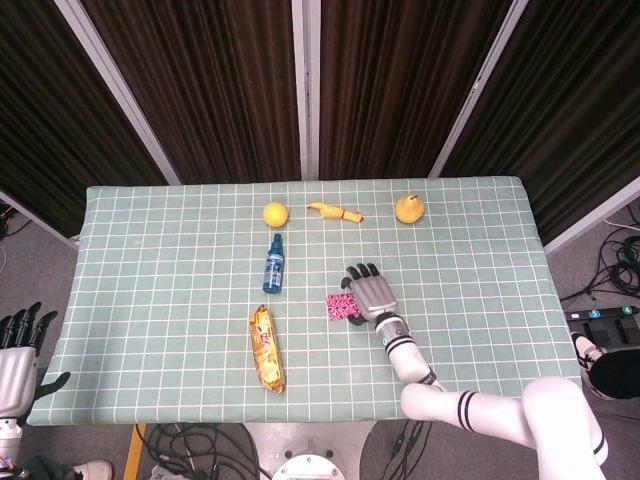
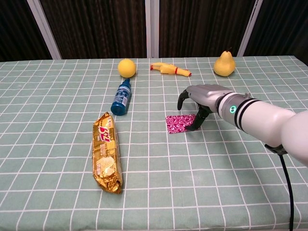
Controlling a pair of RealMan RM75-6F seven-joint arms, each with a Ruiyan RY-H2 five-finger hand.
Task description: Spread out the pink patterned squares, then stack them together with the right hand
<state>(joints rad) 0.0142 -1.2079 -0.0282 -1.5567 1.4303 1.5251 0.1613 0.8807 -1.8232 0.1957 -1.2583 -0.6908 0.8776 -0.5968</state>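
The pink patterned squares lie flat as a small pile near the middle of the green checked tablecloth. My right hand arches over their right side. Its thumb touches the pile's right edge, while the fingers hang lifted above the cloth and nothing is gripped. How many squares the pile holds cannot be told. My left hand shows only in the head view, off the table at the lower left, fingers apart and holding nothing.
A gold snack packet and a blue spray bottle lie left of the squares. Along the far side sit a yellow ball, a rubber chicken and a pear.
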